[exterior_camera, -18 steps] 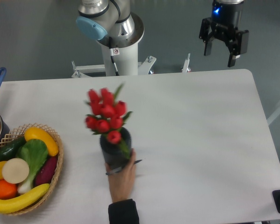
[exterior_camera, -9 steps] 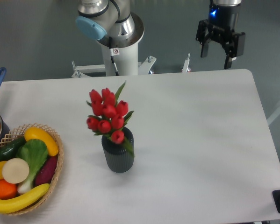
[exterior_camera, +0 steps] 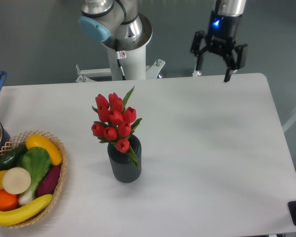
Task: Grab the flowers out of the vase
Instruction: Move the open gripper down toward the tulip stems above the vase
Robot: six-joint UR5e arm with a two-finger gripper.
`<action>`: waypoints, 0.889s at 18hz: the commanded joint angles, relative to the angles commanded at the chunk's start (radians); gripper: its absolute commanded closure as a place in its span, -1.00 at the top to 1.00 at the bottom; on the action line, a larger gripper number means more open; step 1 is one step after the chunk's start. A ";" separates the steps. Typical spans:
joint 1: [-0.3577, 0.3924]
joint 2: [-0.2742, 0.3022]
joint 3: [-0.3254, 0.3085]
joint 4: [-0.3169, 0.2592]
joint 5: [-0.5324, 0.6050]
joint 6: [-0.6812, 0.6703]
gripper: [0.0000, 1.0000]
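Inside the vase (exterior_camera: pixel 124 165), the flowers' (exterior_camera: pixel 114 122) stems are hidden; far-off gripper (exterior_camera: pixel 213 65) jaws gape wide.

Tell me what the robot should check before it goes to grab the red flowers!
1. Flowers standing in the vase: ok, the bunch sticks up above the rim.
2. Vase upright on the table: ok.
3. Hand open: ok, its fingers are spread with nothing between them.
4. Hand lined up over the flowers: not ok, it hangs near the table's far edge, off to one side.
5. Path to the flowers clear: ok, only bare table lies between.
6. Basket of produce out of the way: ok, it sits apart from the vase.
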 joint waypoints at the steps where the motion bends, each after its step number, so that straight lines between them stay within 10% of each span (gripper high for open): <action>1: -0.015 -0.011 -0.009 0.026 -0.015 -0.014 1.00; 7: -0.135 -0.121 -0.037 0.184 -0.064 -0.029 1.00; 16: -0.213 -0.219 -0.071 0.193 -0.301 -0.040 1.00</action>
